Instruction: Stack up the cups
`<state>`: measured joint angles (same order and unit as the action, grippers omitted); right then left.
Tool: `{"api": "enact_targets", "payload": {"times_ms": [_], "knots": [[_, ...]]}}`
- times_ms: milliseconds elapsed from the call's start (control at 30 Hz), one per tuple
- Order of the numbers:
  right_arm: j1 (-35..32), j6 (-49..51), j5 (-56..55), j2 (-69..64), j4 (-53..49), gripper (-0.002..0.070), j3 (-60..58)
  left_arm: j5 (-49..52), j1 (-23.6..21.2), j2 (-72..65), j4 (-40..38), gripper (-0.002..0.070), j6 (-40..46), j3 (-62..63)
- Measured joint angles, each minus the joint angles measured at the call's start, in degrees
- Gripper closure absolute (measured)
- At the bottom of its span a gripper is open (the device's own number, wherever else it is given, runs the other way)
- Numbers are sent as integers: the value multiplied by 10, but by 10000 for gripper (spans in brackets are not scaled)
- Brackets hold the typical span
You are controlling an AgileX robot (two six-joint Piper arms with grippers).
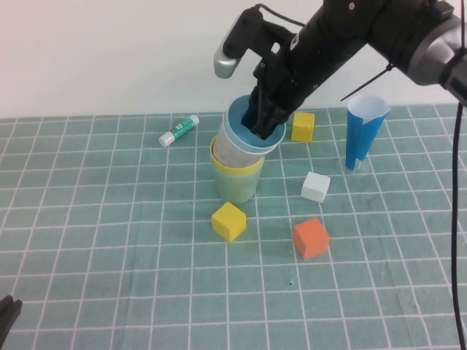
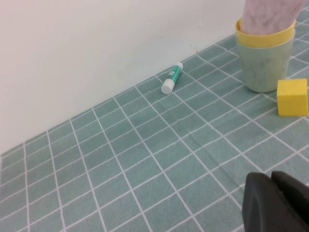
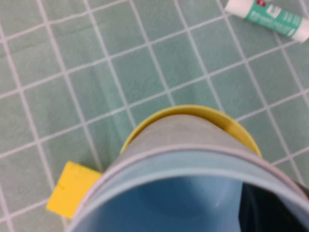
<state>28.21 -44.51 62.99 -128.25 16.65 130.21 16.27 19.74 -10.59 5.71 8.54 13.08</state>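
From the high camera I see my right gripper (image 1: 264, 117) reaching down into the mouth of the light blue cup (image 1: 252, 135). Its fingers sit close together over that cup's far rim, pinching the wall. The blue cup leans in the pale pink cup (image 1: 233, 152), which sits in the yellow cup (image 1: 235, 166), which sits in the pale green cup (image 1: 235, 187) on the checked mat (image 1: 109, 240). Just in front of the stack lies a yellow cube (image 1: 229, 221). On its right are another yellow cube (image 1: 303, 126), a white cube (image 1: 315, 187), an orange cube (image 1: 311, 238) and the dark-blue paper cone (image 1: 363, 131). A glue stick (image 1: 179, 130) lies to its left. My left gripper (image 1: 7, 319) is parked at the near left corner (only a dark tip shows, so I cannot tell its opening).

From the left wrist, the stack stands well away from that gripper (image 2: 275, 205), beyond the near yellow cube.

From the right wrist, the blue rim fills the view, with a dark finger (image 3: 270, 210) inside it.
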Motion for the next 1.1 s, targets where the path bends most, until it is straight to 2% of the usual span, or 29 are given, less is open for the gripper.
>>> {"api": "enact_targets", "payload": {"times_ms": [367,600,733,833,933,1100], "knots": [[0,0,-23,0,14,520,0,0,0,0,2,676,0,0],[0,-1,-21,8,19,516,7,0,0,0,2,676,0,-1],[0,-18,-14,47,18,548,27,0,0,0,2,676,0,-1],[0,-35,0,93,-3,615,44,-1,0,0,-13,676,-1,-1],[0,-49,38,152,-58,659,47,-1,0,0,-61,676,-4,-1],[0,-1,84,266,-200,676,42,-7,0,0,-105,676,-9,-1]]}}
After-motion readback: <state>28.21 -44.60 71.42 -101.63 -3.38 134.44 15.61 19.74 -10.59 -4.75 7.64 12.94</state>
